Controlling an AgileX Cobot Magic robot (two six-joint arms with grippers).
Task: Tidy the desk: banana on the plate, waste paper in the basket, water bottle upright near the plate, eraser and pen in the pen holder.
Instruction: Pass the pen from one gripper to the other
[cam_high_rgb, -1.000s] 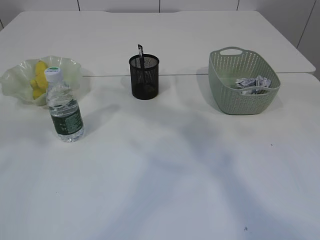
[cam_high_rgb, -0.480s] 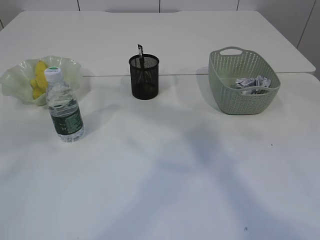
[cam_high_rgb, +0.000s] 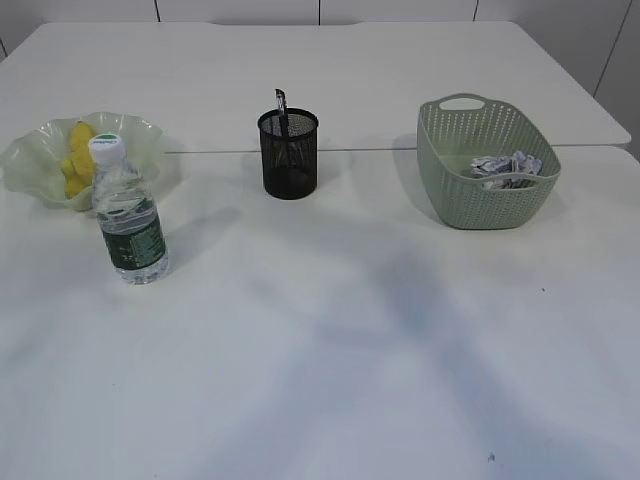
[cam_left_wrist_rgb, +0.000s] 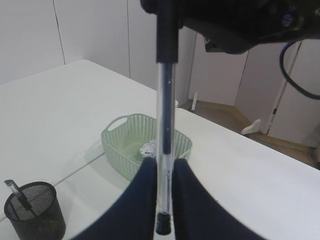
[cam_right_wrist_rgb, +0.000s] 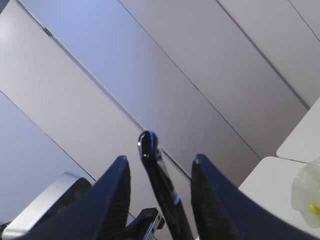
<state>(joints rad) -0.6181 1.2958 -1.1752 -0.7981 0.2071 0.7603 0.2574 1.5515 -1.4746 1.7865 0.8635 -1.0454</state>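
Note:
Neither arm shows in the exterior view. My left gripper is shut on a clear pen with black ends, held upright above the desk. The pen's black cap stands between the jaws of my right gripper, which are open and clear of it on both sides. The banana lies in the plate. The water bottle stands upright beside the plate. Waste paper is in the basket. Another pen leans in the pen holder. The eraser is hidden.
In the left wrist view the basket and the pen holder lie below, and the right arm's dark body crosses the top. The plate's rim shows at the right wrist view's right edge. A seam crosses the desk.
No object has moved in the exterior view. Only the faint shadows on the desk have shifted a little.

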